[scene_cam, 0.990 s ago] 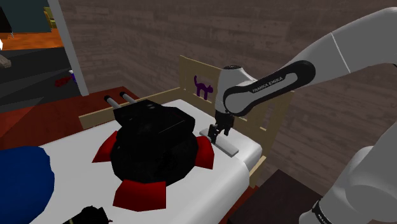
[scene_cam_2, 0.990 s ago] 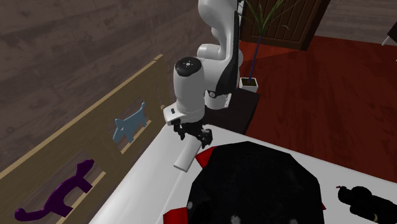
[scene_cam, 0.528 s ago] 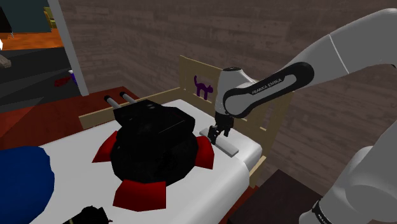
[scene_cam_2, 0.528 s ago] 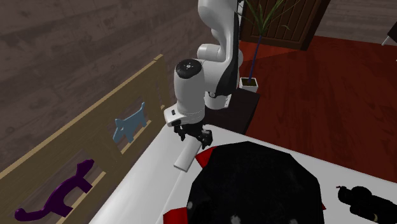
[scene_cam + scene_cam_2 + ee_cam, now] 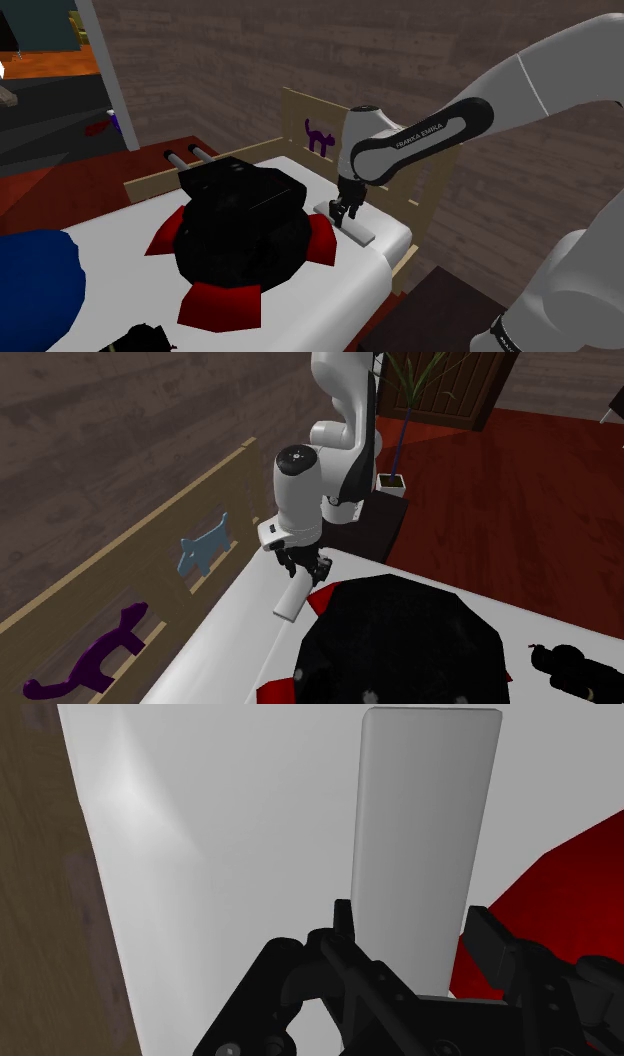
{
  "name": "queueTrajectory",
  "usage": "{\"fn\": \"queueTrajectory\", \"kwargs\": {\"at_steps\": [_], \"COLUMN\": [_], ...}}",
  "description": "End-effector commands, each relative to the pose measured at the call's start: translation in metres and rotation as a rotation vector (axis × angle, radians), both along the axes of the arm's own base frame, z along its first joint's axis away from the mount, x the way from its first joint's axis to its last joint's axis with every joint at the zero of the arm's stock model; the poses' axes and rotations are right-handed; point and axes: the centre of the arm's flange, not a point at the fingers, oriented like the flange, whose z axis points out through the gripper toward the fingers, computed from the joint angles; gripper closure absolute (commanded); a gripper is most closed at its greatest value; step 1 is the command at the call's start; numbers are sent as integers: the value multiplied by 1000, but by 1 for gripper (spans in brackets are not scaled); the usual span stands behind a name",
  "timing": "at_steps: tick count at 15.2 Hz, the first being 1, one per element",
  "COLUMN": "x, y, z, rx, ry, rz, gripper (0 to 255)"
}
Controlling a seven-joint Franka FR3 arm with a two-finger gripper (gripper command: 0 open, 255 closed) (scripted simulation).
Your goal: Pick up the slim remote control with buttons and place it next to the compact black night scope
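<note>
My arm reaches out from my stand and bends at the wrist, so the hand points straight down at the white bed (image 5: 120,250). My gripper (image 5: 415,929) is clamped across the grey remote (image 5: 425,814), one finger on each long edge at the end nearer my stand. The remote lies flat, its length running away from me along the wooden rail (image 5: 50,904), just beside a black mound (image 5: 235,235) with red flaps.

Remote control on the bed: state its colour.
Plain light grey remote control, clearest in the wrist view.
</note>
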Motion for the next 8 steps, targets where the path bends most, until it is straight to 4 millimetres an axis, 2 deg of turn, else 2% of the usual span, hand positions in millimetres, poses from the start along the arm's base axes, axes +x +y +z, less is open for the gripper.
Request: {"fn": "queueTrajectory", "kwargs": {"at_steps": [1, 3, 8], "x": [0, 0, 0], "y": [0, 0, 0], "z": [0, 0, 26], "rx": [0, 0, 0], "ry": [0, 0, 0], "rz": [0, 0, 0], "gripper": [255, 255, 255]}}
